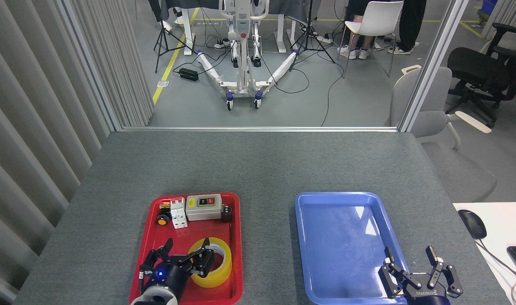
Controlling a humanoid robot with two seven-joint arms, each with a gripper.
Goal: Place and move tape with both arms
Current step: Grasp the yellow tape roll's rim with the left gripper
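Observation:
The tape (215, 263), a yellow translucent roll with a white printed core, lies flat in the front part of the red tray (236, 237). My left gripper (187, 248) hangs low over the tray, open, its fingers (204, 259) spread at the roll's left rim; whether they touch it I cannot tell. My right gripper (408, 256) is open at the bottom right, over the front right corner of the blue tray (338, 245), holding nothing.
The back of the red tray holds a white breaker (178, 213), a grey switch box (203, 207), an orange knob (162, 220) and a small dark part (227, 213). A mouse (472, 223) lies on a white desk at right. Chairs stand beyond the table.

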